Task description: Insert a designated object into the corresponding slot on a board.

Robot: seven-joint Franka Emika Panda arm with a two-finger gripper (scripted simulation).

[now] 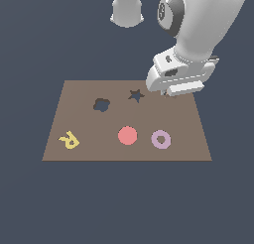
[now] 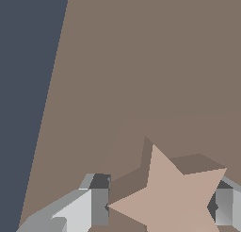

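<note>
- The gripper (image 2: 162, 207) has its jaws set on either side of the tan star (image 2: 172, 198), touching its points.
- The star lies flat on the board (image 2: 141, 61), one point toward the left finger.

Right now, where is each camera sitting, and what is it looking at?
Exterior view: sits off the arm, raised, looking down at the whole board with its star slot, flower cutout, yellow R, red disc and purple ring; the white arm and gripper body show.
Wrist view: sits on the wrist, looking down past the gripper at the tan star, which lies between the fingers.
Shared: the brown board and the gripper; the star itself shows only in the wrist view.
</note>
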